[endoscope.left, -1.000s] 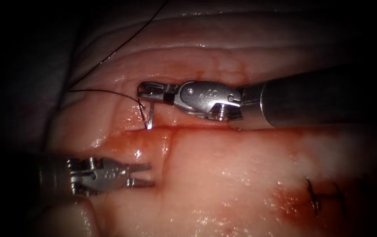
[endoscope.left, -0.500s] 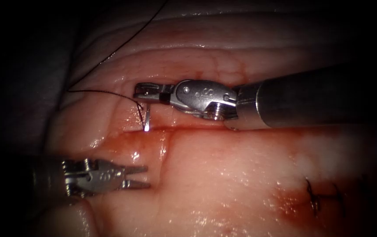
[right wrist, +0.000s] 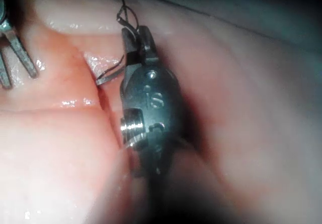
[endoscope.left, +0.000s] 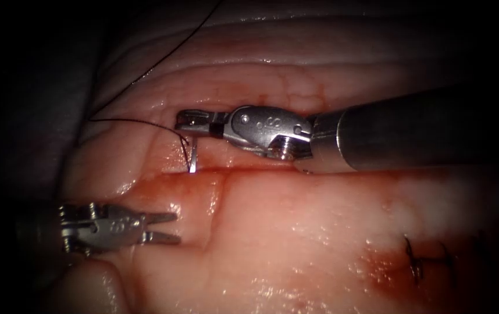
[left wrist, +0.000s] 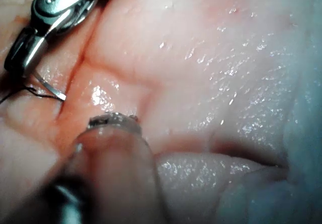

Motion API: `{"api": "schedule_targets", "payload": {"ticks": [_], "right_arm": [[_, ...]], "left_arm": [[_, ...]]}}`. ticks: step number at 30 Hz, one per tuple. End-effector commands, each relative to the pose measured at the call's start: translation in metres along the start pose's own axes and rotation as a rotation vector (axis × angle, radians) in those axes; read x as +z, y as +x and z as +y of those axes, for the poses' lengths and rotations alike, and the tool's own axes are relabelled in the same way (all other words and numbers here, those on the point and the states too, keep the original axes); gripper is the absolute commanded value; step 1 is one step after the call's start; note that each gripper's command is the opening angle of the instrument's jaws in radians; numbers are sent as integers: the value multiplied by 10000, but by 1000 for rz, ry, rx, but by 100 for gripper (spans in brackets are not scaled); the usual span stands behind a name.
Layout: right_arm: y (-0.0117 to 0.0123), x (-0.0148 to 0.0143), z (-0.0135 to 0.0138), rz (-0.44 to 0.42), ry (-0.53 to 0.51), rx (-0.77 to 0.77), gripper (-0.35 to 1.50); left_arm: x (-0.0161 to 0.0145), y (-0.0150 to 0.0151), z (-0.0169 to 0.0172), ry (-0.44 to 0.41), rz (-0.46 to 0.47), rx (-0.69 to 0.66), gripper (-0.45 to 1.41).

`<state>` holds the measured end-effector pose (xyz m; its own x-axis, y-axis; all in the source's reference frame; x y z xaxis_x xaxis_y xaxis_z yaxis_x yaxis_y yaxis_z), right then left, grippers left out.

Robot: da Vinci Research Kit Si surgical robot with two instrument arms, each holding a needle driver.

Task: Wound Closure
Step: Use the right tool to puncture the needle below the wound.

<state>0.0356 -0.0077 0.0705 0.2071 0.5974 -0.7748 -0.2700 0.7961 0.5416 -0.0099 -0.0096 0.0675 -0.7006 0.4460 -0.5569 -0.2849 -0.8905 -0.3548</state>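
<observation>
Right tool: needle gripped toward its tip, tail at the cut.
Left tool: jaws spread, nothing held.
Thread: trails left.
Old stitches: lower right.

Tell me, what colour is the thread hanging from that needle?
The thread is dark, nearly black, seen best in the endoscope view, trailing left from the needle.

The tissue is the carrying surface: pale, wet, glistening pork belly with ridged folds along its far side. A cut runs across it, stained with red fluid that spreads below the line. A dark thread lies draped over the tissue's upper left folds. Toward the lower right, finished stitches of dark thread sit in a second red-stained patch.
</observation>
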Motion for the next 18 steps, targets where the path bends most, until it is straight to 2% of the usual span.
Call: {"api": "schedule_targets", "payload": {"ticks": [1,7,18], "right_arm": [[-3,8,-1,1,2,0,-35],[-3,9,-2,1,3,11,-35],[0,9,1,7,22,135,-35]], "left_arm": [[8,-1,3,-1,1,1,6],[12,-3,1,4,3,3,-6],[24,-18,6,12,-20,25,-6]]}}
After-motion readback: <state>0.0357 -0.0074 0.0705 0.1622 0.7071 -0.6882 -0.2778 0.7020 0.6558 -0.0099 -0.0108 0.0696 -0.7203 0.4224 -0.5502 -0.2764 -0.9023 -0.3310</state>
